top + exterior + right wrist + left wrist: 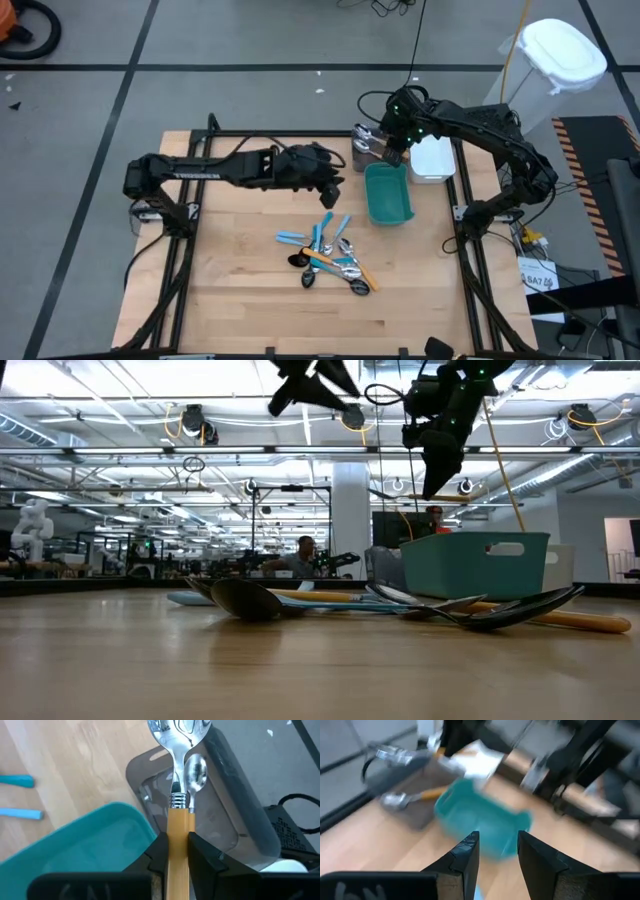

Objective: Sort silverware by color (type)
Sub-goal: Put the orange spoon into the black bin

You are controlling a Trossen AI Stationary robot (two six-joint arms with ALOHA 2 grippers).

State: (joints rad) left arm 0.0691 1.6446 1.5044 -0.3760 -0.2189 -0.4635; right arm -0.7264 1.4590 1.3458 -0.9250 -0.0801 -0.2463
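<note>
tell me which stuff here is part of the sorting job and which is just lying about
Part of the job:
- pile of silverware mid-table
- orange-handled spoon held in the right hand over the gray bin
- teal bin, white bin
- left hand, empty

Lying about:
- white-lidded container off the table
- people in the room behind

Grey floor (250, 40) with dark seams; bright ceiling strip lights (120, 420) beyond.
</note>
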